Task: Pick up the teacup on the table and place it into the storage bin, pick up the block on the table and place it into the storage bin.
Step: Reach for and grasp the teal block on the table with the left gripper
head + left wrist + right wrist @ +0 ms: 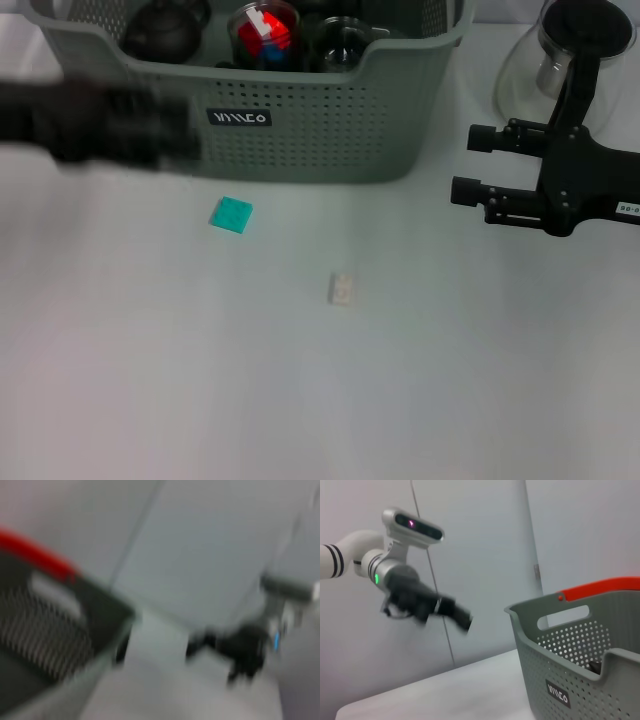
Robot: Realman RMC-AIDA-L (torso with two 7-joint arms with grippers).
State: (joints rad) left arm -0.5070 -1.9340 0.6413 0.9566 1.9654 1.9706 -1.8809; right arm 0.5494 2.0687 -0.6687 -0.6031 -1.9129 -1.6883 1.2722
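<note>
We see the storage bin [300,140] already holding dark teaware; the green block [231,214] lies on the surface [300,400] before it. Left pincer [150,125]: cannot tell; right pincer [478,165] hangs open, empty.

**Black hands, white arm with dark rings**

The right hand [478,163] is matte black, with two parallel rod-like fingers [487,190] on a blocky body that carries a small white label. The left hand [457,615] is black too; behind it the arm is white with dark bands, a grey joint and a green light.
</note>
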